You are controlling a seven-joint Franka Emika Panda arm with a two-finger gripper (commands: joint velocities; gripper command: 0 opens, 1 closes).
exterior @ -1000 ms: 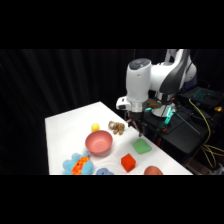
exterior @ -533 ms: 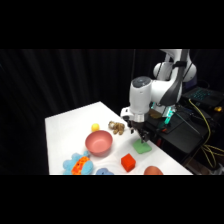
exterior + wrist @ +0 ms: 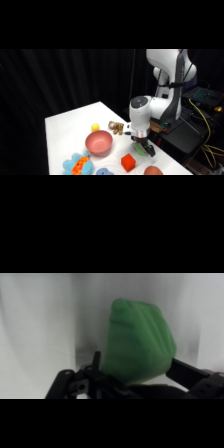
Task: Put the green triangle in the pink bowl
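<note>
The green triangle (image 3: pixel 148 150) lies on the white table (image 3: pixel 70 130), right of the pink bowl (image 3: pixel 99 143). My gripper (image 3: pixel 141 148) has come down over it from above. In the wrist view the green triangle (image 3: pixel 137 341) fills the middle, a rounded light-green wedge resting on the table. It sits between my two black fingers (image 3: pixel 186 371), one close on each side. The gripper (image 3: pixel 135 369) is closed on the block. The bowl holds nothing that I can see.
An orange-red cube (image 3: pixel 128 162) lies just in front of the gripper. A small yellow ball (image 3: pixel 95 127) and a tan toy (image 3: pixel 116 128) sit behind the bowl. Blue and orange toys (image 3: pixel 77 164) crowd the front left, and an orange round thing (image 3: pixel 152 171) is at the front edge.
The arm has lowered straight down, bringing the gripper from above the green triangle to table level around it. The objects on the table have not moved.
</note>
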